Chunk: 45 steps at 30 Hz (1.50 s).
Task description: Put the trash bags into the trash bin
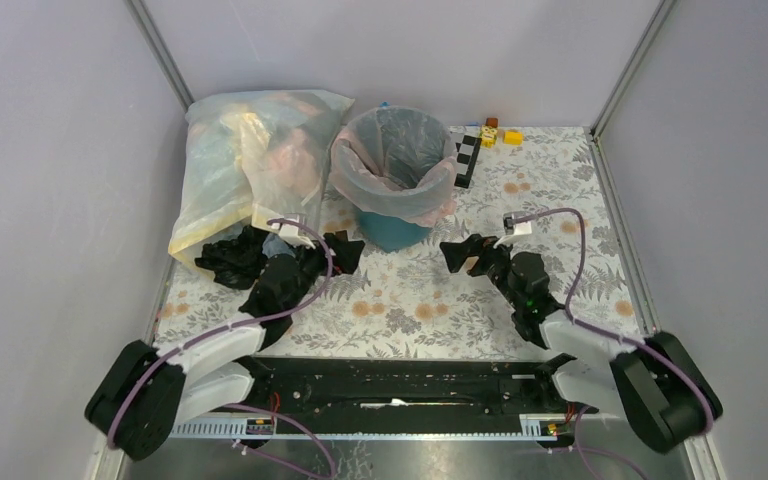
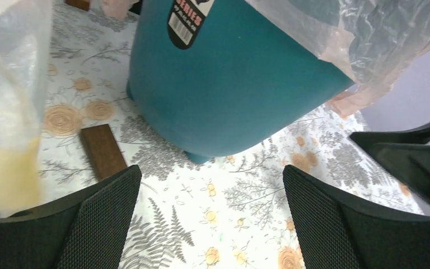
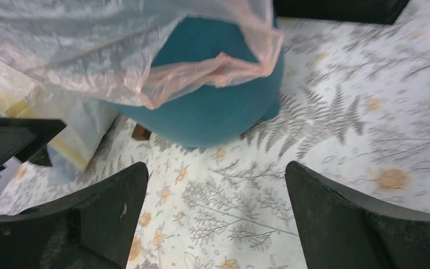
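The trash bin (image 1: pixel 395 232) stands mid-back on the tabletop (image 1: pixel 410 300), a liner (image 1: pixel 400 160) in it. A large bag (image 1: pixel 250 160) lies just left of it, with a crumpled bag (image 1: pixel 228 258) before that. Before the bin, the left pincer (image 1: pixel 348 252) and right pincer (image 1: pixel 452 258) flank it. Small blocks (image 1: pixel 485 135) lie behind, to the right.

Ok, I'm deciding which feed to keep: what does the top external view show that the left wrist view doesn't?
Only the top external view shows the crumpled black bag beside the left arm, the small blocks at the far edge, and the open mouth of the trash bin. Only the left wrist view shows the barcode label on the bin's side. Both show the teal bin, its liner and the big clear bag.
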{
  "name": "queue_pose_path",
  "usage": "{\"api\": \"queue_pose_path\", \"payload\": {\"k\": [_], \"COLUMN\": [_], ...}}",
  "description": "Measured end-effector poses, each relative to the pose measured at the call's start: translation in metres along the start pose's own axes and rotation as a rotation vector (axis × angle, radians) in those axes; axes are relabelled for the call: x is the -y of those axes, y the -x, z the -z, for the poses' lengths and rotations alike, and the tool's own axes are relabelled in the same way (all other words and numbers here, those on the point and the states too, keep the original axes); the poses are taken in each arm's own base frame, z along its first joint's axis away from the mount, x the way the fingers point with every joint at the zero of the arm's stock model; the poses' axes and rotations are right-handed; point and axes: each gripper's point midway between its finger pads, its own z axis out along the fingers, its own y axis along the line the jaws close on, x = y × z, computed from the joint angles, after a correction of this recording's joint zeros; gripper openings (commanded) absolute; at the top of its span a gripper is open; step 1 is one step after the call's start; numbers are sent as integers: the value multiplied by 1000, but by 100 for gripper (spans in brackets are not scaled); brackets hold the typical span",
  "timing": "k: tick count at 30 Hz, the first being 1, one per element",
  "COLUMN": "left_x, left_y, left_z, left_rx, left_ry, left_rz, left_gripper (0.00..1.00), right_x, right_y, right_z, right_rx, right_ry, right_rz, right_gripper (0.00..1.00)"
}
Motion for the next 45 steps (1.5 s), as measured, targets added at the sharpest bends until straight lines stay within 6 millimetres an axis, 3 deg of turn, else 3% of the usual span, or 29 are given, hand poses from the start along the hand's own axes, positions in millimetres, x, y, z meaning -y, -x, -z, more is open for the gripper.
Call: {"api": "queue_pose_path", "payload": {"k": [6,11,16,19,22,28,36,45], "left_x": [-21,-65,-83,-99,-117,-117,-113,-133], "left_y": [-2,-6,-15,-5,7,27,53,66], "left_z": [12,13,9,7,10,4,6,22], "left_rx": [-37,-80,-143,-127,-89,-74,8,91], "left_ry": [100,221,261,306,359,385,384,493], "left_rz": [-54,-21,2,20,31,-16,-87,-159], "left_gripper": [99,99,96,93,99,99,99,99], "right_x": [20,44,69,87,105,137,180,205], "right_y": [36,42,45,51,58,68,42,22], "right_z": [24,37,47,53,59,62,66,55], "right_rx": [125,149,146,150,162,193,134,99], "right_ry": [-136,-270,-391,-463,-527,-618,-699,-722], "right_rz": [121,184,244,269,270,284,356,423], "right_gripper": [100,100,100,99,100,100,100,100]}}
